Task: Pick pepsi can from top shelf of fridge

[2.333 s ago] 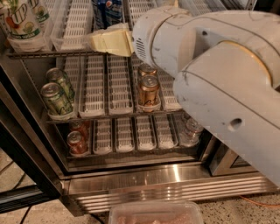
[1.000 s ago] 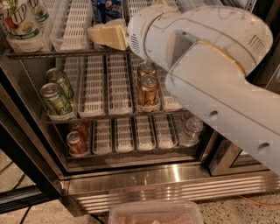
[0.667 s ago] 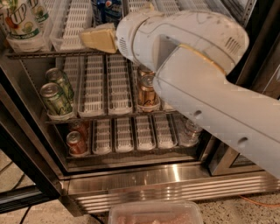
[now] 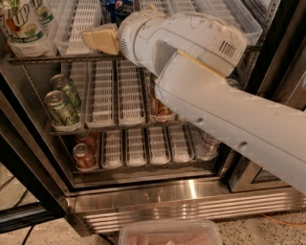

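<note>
— Where are we finding the pepsi can (image 4: 114,8)?

— We are seeing it standing in a middle lane of the top shelf (image 4: 43,58) of the fridge (image 4: 167,196). It is set back from the front edge, and its upper part is running out of view.

— And the gripper (image 4: 99,39)?

— We are holding it at that shelf's front edge, just in front of the can and angled to the left. We are judging this as grasping, not lining up for the reach, because it is already so near the can. Whether the jaws are parted or closed, we cannot tell.

— What are we minding around it?

— A 7UP bottle (image 4: 21,24) is standing at the shelf's left end, apart from the can. On the middle rack (image 4: 119,125), two green cans (image 4: 60,109) are sitting at the left. A copper-brown can (image 4: 161,109) is hiding partly behind our arm (image 4: 229,110). The lowest rack (image 4: 138,165) is holding two reddish-orange cans at the left and a clear bottle (image 4: 208,143) at the right.

— So what is standing in the way?

— Mostly our own arm, which is covering the shelf's right half. The lanes are looking narrow, so we are expecting to need a straight exit.
</note>
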You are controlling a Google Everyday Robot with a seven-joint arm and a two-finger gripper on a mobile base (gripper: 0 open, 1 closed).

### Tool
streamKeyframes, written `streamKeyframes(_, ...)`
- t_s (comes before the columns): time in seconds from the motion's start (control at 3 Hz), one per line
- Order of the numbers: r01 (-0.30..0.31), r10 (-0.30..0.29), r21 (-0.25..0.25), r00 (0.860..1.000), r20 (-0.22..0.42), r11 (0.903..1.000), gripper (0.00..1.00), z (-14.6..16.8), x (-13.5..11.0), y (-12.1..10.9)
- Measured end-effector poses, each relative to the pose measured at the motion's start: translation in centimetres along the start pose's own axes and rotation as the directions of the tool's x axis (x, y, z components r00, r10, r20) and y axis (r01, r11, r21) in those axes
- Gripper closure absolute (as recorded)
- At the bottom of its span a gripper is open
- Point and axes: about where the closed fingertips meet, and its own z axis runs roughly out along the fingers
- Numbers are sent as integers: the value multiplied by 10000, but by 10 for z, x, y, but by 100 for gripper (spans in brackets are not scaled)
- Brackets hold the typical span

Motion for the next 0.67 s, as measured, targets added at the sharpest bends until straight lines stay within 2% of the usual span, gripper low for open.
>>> streamKeyframes(0.33, -52, 49, 244, 9999, 125, 9997, 37, 4, -3, -6)
streamKeyframes(0.67, -52, 49, 244, 9999, 125, 9997, 60, 4, -3, -6)
